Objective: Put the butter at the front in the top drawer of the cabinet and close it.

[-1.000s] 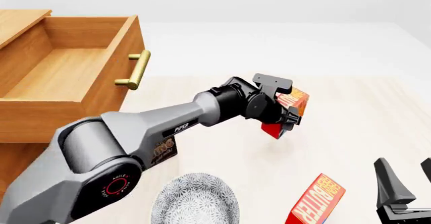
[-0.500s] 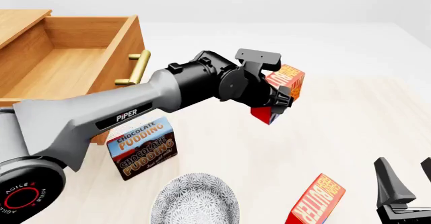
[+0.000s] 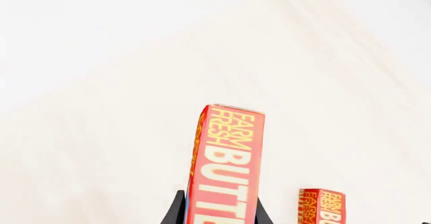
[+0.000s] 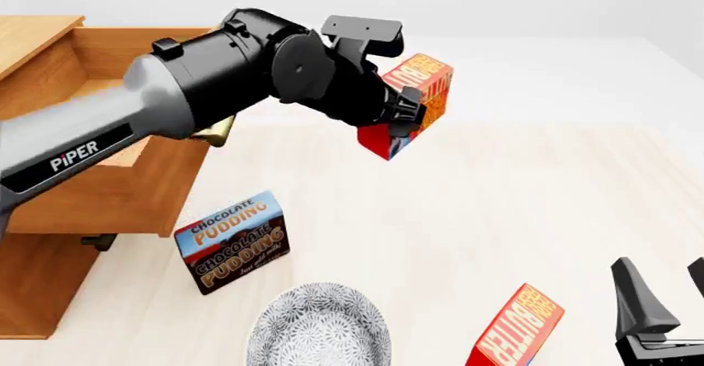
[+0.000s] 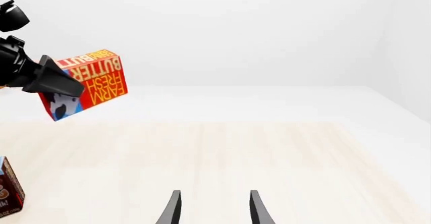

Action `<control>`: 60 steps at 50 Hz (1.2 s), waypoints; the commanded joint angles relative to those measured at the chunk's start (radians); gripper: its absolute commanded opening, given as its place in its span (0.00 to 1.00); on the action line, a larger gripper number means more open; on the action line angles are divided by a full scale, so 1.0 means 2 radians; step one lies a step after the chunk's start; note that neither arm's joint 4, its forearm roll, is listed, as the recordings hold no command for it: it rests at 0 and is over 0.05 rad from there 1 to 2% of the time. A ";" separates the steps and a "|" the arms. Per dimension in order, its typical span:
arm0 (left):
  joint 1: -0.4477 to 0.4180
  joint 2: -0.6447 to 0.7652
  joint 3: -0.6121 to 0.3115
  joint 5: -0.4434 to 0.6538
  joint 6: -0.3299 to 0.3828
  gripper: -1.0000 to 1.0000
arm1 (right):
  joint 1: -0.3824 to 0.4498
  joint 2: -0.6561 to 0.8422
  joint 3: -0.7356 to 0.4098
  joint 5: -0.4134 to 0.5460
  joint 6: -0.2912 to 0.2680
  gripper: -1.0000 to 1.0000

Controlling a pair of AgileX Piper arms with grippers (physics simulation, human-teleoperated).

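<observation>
My left gripper (image 4: 398, 112) is shut on a red butter carton (image 4: 420, 92) and holds it tilted, high above the table, to the right of the open top drawer (image 4: 105, 189). The same carton shows between the fingers in the left wrist view (image 3: 225, 166) and in the right wrist view (image 5: 91, 82). A second, identical butter carton (image 4: 515, 330) stands on the table at the near right, also in the left wrist view (image 3: 321, 207). My right gripper (image 4: 668, 290) is open and empty beside it (image 5: 213, 207). The drawer's brass handle is mostly hidden by my left arm.
The light-brown cabinet (image 4: 33, 279) fills the left side. A Chocolate Pudding box (image 4: 233, 241) stands on the table in front of the drawer. A patterned grey plate (image 4: 319, 330) lies at the near edge.
My left arm has lifted the held butter carton up and to the left, toward the open drawer. The right gripper and the second carton have not moved.
</observation>
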 commanded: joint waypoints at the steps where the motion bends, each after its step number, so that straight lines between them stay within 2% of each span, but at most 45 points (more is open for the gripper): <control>1: 0.032 -0.032 -0.025 0.039 0.026 0.00 | 0.000 -0.007 0.001 0.006 0.000 1.00; 5: 0.052 -0.048 -0.022 0.049 0.027 0.00 | 0.000 -0.008 0.001 0.007 0.000 1.00; 10: 0.066 -0.049 -0.046 0.071 0.031 0.00 | 0.000 -0.008 0.001 0.007 0.000 1.00; 16: 0.078 -0.052 -0.053 0.083 0.032 0.00 | 0.000 -0.008 0.001 0.007 0.000 1.00; 29: 0.121 -0.095 -0.015 0.081 0.031 0.00 | 0.000 -0.006 0.001 0.005 0.000 1.00; 60: 0.196 -0.157 -0.032 0.146 0.056 0.00 | 0.000 -0.006 0.001 0.005 0.000 1.00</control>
